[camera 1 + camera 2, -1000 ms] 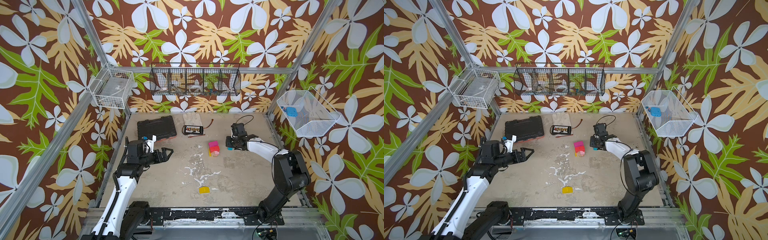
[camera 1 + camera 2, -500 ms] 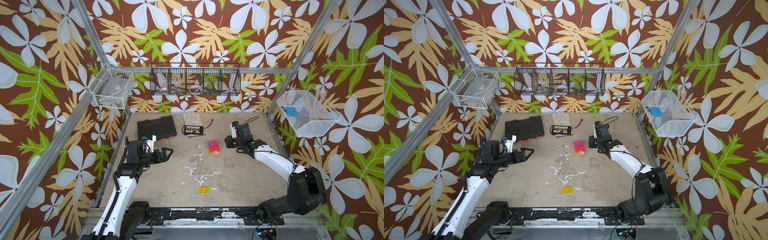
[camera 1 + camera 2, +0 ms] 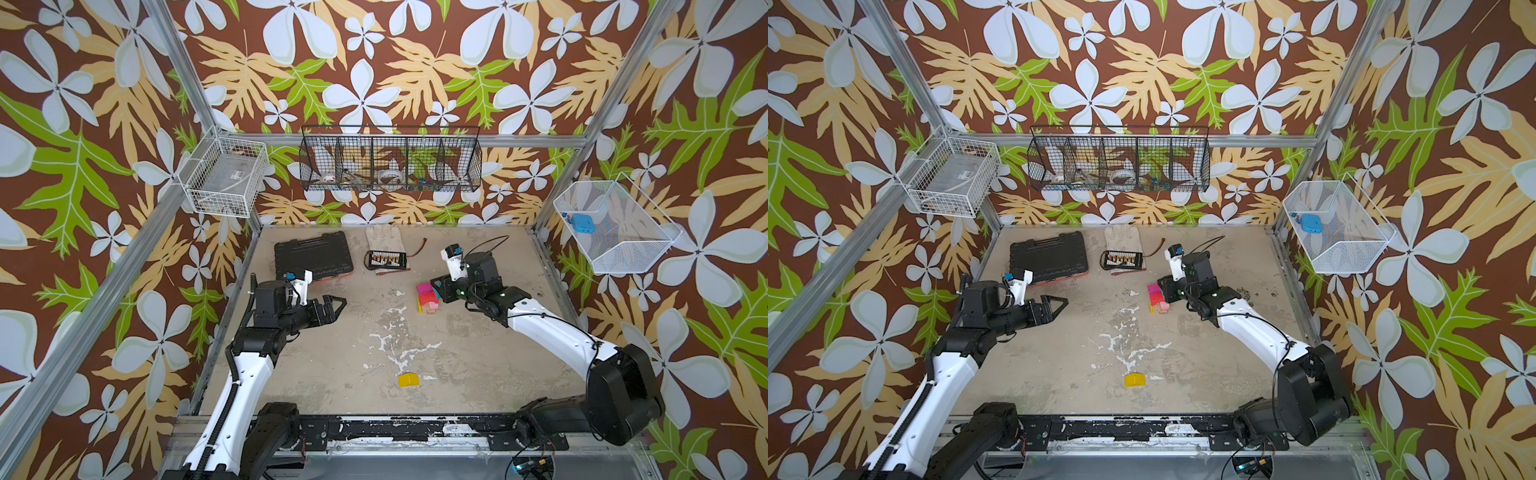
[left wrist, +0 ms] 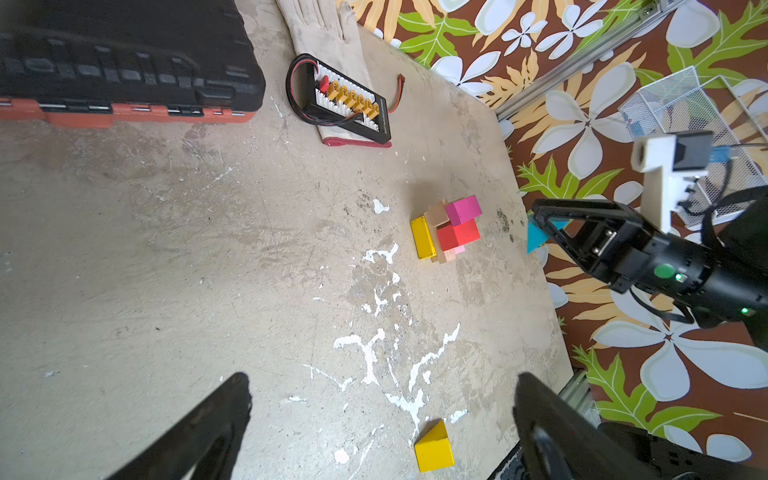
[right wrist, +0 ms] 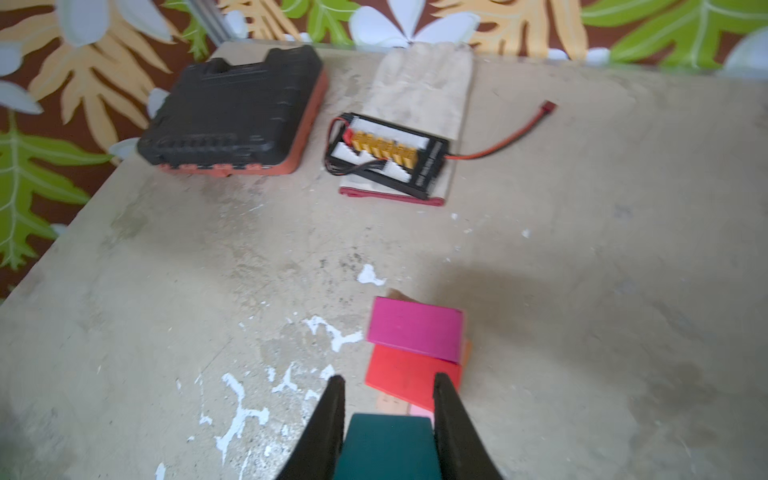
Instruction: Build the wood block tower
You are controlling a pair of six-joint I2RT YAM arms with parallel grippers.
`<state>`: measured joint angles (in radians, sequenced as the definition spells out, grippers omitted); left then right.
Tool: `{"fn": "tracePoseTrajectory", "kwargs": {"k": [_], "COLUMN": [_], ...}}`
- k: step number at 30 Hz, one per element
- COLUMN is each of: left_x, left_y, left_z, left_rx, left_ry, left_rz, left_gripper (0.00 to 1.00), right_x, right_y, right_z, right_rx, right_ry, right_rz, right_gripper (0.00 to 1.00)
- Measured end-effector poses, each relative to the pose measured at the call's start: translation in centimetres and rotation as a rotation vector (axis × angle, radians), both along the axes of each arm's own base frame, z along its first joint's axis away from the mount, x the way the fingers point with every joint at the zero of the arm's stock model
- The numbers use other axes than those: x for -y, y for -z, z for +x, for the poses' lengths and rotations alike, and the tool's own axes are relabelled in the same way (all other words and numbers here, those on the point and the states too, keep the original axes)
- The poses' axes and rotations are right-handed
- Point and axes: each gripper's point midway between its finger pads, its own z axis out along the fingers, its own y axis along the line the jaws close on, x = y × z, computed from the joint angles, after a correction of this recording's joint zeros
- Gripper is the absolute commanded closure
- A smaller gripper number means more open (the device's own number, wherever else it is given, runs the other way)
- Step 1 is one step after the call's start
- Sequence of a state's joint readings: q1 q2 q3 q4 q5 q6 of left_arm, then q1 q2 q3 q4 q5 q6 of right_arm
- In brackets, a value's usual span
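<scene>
your right gripper (image 5: 389,378) pinched the teal block (image 5: 388,444) just beside the tower (image 3: 428,297).
only the right wrist view showed the block clamped between the jaws; both top views hid it behind the gripper, and the left wrist view caught just a teal corner. your left gripper (image 3: 338,303) hung with jaws spread wide, empty, well left of the tower. the yellow wedge (image 3: 408,380) lay alone near the front. since a second ago your right elbow had swung outward; the left arm had not moved.
</scene>
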<state>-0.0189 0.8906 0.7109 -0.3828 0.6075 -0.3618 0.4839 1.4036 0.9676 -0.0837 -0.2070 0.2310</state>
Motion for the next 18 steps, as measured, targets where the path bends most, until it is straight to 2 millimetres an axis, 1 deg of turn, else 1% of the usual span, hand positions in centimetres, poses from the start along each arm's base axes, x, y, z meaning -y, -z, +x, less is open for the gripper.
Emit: {"fn": "tracePoseTrajectory", "kwargs": {"k": [2,4,6,8,9,11,13,15,18], "left_x": [0.0,0.0,-0.1,-0.2,-0.2,-0.3,-0.3,-0.4,-0.4], "left_y": [0.0,0.0,0.1,0.0,0.0,0.0,0.0,0.0,0.0], "left_z": [0.0,0.0,0.0,0.0,0.0,0.1,0.1,0.1,0.1], "left_rx": [0.000,0.000,-0.001,0.002,0.004,0.005,0.004,0.004,0.003], "left_ry": [0.000,-0.001,-0.005,-0.010,-0.014,-0.018,-0.019,-0.020,-0.021], "left_rz": [0.000,0.001,0.004,0.007,0.010,0.013,0.015,0.015,0.016], "left_gripper": [0.00,0.00,0.00,0.00,0.00,0.00,0.00,0.00,0.00], "right_x": [-3.8,-7.9,-11.2,-13.2,-13.7,-14.0,-14.2,-14.5,-14.9], "right_y": [-0.3,0.4,2.1,4.0,4.9,6.8,8.9,10.3,11.9], "right_z": [-2.0,-4.3,-5.8,-6.5,-6.6,-6.5,-6.6,-6.5,-6.3], "right_rx": [0.045,0.056,0.047,0.031,0.022,0.000,-0.028,-0.056,-0.075], "right_ry": [-0.105,-0.230,-0.323,-0.381,-0.401,-0.419,-0.442,-0.452,-0.469], "right_rz": [-0.023,-0.051,-0.101,-0.147,-0.166,-0.202,-0.242,-0.268,-0.298], "right_gripper": [0.88,0.92,0.96,0.96,0.96,0.95,0.91,0.89,0.88]}}
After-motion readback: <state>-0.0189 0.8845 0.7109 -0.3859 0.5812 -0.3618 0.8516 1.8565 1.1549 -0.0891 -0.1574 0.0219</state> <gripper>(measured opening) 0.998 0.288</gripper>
